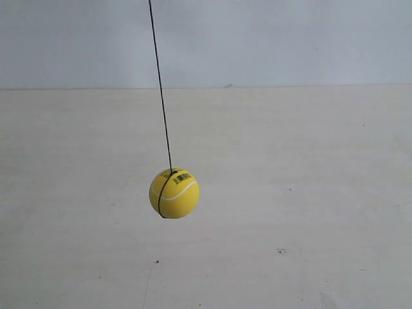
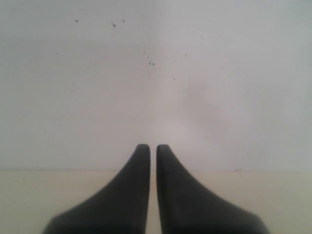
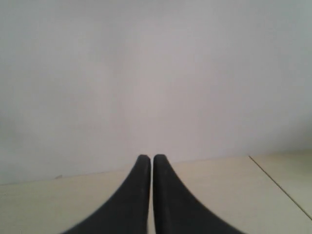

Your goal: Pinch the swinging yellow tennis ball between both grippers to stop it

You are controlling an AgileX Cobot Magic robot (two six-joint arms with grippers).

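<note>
Yellow tennis ball on a string, hanging mid-frame

The yellow tennis ball [image 1: 174, 193] dangles off a thin dark string [image 1: 161, 90] that comes in from the top edge, runs down at a slight slant, then wraps down the ball's left side. There's a black barcode sticker [image 1: 182, 177] near the top of the ball, with a white curved seam [image 1: 180, 193] right under it. Behind it is a pale cream desk [image 1: 309, 193] with a few dark specks [image 1: 280, 250], plus a light grey wall [image 1: 290, 38] further back.
</note>
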